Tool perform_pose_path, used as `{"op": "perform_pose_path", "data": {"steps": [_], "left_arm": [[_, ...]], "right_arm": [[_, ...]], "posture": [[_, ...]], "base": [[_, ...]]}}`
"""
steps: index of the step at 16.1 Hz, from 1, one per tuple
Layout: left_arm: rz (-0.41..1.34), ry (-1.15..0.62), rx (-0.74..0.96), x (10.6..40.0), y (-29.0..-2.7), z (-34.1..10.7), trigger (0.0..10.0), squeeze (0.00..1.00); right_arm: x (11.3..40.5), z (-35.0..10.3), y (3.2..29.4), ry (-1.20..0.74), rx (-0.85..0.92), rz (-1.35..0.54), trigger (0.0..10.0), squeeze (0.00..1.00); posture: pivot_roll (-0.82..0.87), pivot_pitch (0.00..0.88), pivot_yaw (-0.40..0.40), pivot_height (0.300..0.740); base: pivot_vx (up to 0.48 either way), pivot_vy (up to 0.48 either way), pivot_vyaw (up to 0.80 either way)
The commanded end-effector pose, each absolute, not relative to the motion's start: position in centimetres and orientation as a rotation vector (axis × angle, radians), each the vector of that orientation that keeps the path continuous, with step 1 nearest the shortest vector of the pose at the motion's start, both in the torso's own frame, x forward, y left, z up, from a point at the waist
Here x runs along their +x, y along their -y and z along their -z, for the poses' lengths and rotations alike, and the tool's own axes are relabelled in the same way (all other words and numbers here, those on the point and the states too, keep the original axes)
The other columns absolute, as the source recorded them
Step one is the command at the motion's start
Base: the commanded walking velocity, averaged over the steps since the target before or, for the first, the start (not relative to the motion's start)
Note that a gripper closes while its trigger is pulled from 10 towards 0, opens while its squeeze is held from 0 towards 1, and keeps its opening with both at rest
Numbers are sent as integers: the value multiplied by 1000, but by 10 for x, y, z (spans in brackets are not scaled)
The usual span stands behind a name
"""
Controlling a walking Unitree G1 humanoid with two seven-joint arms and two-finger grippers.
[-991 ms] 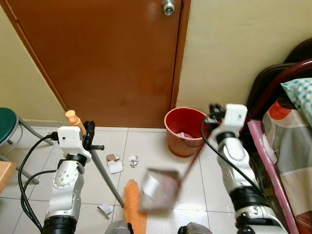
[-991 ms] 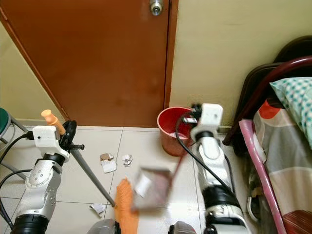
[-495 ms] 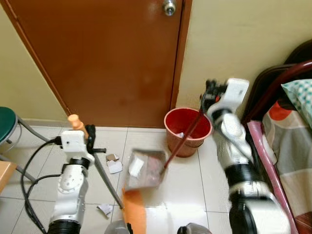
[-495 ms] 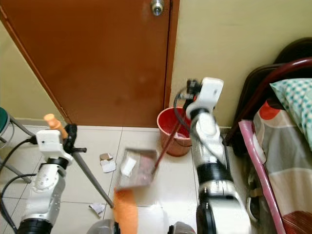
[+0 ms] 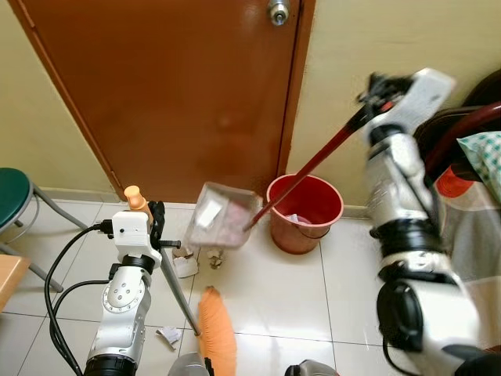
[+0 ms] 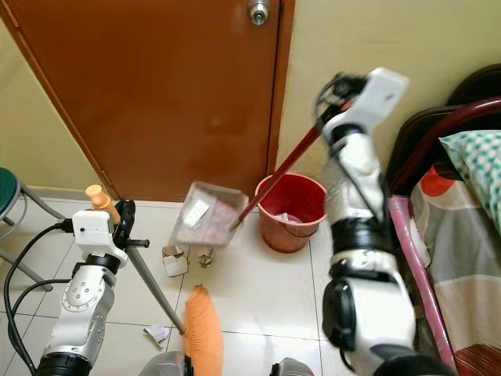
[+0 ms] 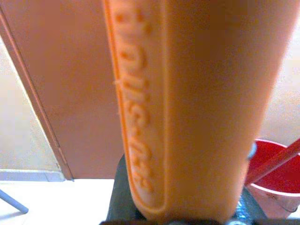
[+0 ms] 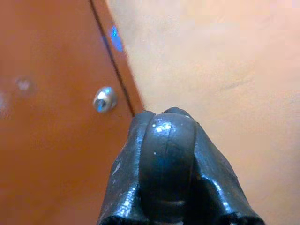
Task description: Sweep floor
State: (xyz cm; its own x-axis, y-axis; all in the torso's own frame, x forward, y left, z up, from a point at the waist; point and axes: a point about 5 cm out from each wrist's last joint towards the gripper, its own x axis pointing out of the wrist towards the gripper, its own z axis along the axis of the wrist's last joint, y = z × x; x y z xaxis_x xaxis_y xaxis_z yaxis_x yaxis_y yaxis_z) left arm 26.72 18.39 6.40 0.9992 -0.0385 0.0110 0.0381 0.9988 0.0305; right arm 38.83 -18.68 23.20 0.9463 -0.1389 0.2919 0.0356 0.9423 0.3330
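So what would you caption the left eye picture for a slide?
Right gripper lifts a dustpan of scraps beside the red bucket; left gripper holds the orange broom.

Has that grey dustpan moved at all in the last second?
Yes. The dustpan has risen off the floor and swung toward the door, beside the red bucket.

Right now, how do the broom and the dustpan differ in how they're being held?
The dustpan is lifted off the floor beside the red bucket, while the broom has its orange bristles down on the tiles. The dustpan's red handle slopes up to the raised right gripper; the broom's grey handle leans up to the low left gripper. The dustpan carries scraps; paper scraps lie near the broom. Both have long handles.
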Motion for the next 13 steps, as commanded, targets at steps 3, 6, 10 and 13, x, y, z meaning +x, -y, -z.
{"op": "perform_pose_path", "data": {"steps": [3,6,10,13], "left_arm": [[66,-45,127,266,-188,-56,10000,0],[64,-45,128,267,-188,-56,10000,0],[59,-45,132,267,-188,-55,10000,0],[64,-48,133,268,-188,-55,10000,0]], "right_arm": [[389,-282,210,493,319,147,10000,0],[385,-310,233,577,231,191,10000,0],[380,-322,244,632,-40,182,10000,0],[378,-315,237,648,-209,145,10000,0]], "posture": [[14,0,25,740],[18,0,22,740],[18,0,21,740],[17,0,25,740]], "base": [[0,0,0],[0,0,0],[0,0,0],[0,0,0]]}}
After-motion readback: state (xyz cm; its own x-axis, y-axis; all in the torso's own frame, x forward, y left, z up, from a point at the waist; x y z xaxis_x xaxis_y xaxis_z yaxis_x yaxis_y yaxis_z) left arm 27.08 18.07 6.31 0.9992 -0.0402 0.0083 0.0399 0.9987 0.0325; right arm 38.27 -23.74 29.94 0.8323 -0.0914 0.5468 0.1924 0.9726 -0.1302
